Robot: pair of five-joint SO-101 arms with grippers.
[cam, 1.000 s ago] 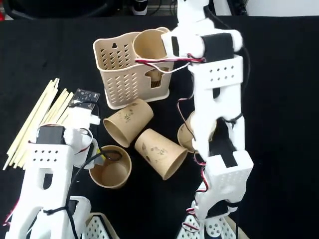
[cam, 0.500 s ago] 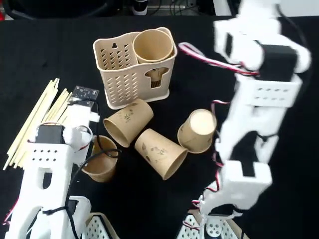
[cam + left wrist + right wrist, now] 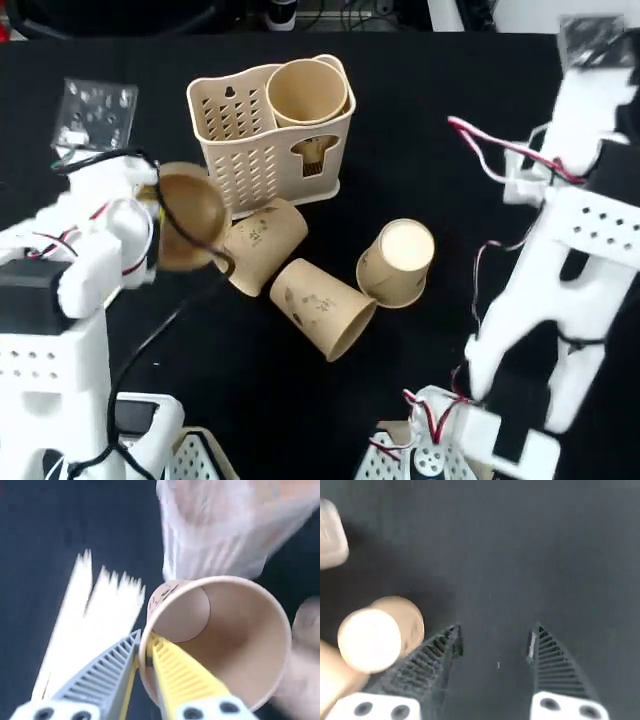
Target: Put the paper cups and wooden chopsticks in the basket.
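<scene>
The left pincer (image 3: 145, 641) nips only the paper cup (image 3: 190, 212) rim, so it may slip or hit the basket (image 3: 255, 160) at 1 o'clock.

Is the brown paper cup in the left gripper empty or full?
Empty. Inside the brown paper cup, pinched at its rim by the left gripper, only bare wall and base show.

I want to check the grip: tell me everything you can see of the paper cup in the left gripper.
The paper cup is tan, plain inside with a round flat bottom and dark print on its outer wall. The left gripper pinches its rim, yellow finger inside, grey finger outside. It hangs tilted above the table, near the basket.
</scene>
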